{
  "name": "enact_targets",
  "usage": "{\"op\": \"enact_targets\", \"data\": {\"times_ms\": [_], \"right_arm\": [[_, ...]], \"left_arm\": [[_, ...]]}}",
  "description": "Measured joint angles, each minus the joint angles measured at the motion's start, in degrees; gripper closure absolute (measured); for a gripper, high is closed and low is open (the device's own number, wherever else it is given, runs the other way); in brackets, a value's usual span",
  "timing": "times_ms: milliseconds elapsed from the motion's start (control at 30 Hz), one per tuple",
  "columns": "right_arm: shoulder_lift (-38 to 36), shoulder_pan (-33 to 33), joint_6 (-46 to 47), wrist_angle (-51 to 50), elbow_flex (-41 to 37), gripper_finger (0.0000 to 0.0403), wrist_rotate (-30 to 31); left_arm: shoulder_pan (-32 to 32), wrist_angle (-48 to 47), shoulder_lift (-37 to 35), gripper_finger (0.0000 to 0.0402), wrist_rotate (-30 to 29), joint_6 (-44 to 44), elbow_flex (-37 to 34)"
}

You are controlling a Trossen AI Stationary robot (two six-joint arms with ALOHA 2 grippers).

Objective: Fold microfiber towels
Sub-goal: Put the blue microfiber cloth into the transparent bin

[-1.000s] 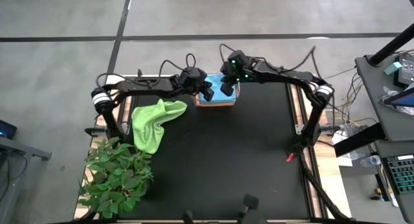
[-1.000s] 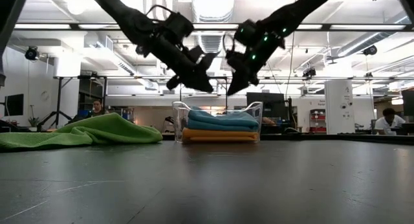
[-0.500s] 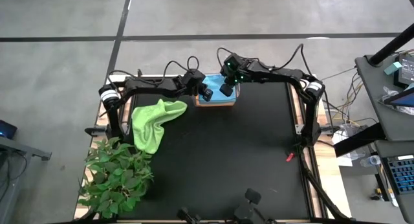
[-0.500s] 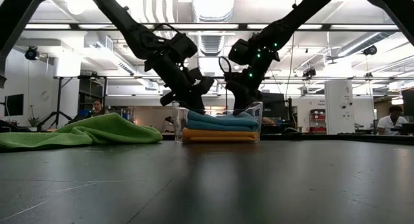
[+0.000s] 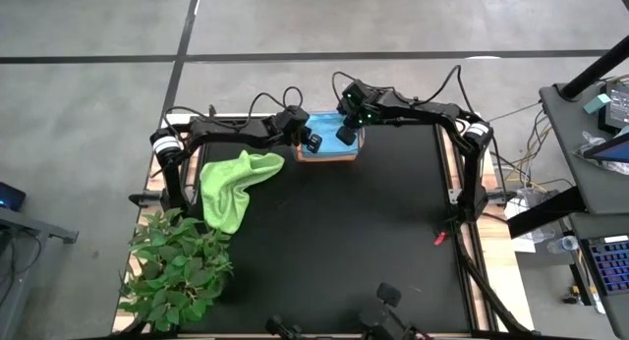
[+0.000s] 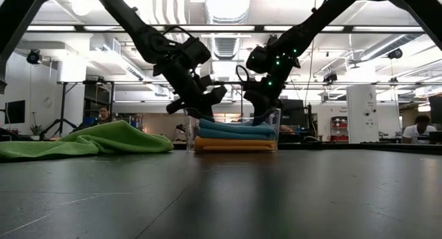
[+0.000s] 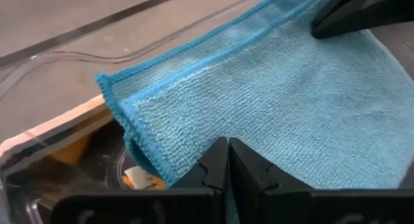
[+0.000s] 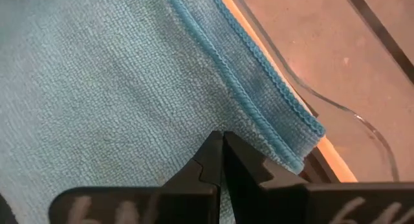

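- A light blue towel (image 7: pixel 272 101) lies on top of a folded stack inside the clear plastic bin (image 6: pixel 274 125), at the far edge of the table (image 5: pixel 344 242).
- In the low view a teal towel (image 6: pixel 235 135) lies beneath it and a yellow-orange towel (image 6: pixel 233 146) at the bottom of the stack.
- The left gripper (image 7: pixel 228 160) is down on one side of the top towel near its corner, fingers pressed together on the cloth.
- The right gripper (image 8: pixel 223 153) is down on the opposite side near the hemmed edge, its fingers likewise closed and pressing on the fabric.
- A lime green towel (image 5: pixel 236 183) lies crumpled on the table's left side, apart from the bin.
- A leafy green plant (image 5: pixel 177 266) sits at the near left corner.
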Motion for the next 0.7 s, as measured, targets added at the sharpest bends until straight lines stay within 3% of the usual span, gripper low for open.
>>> {"op": "enact_targets", "data": {"times_ms": [400,700], "right_arm": [[-2.9,-0.2,-0.4,0.5,-0.1,0.0394,0.1],[0.0,-0.4,-0.4,3.2,-0.1,0.0394,0.9]], "left_arm": [[0.0,0.0,0.0,0.0400,-0.2,-3.0,-0.1],[0.0,-2.2,0.0,0.0400,-2.0,-4.8,-0.1]]}}
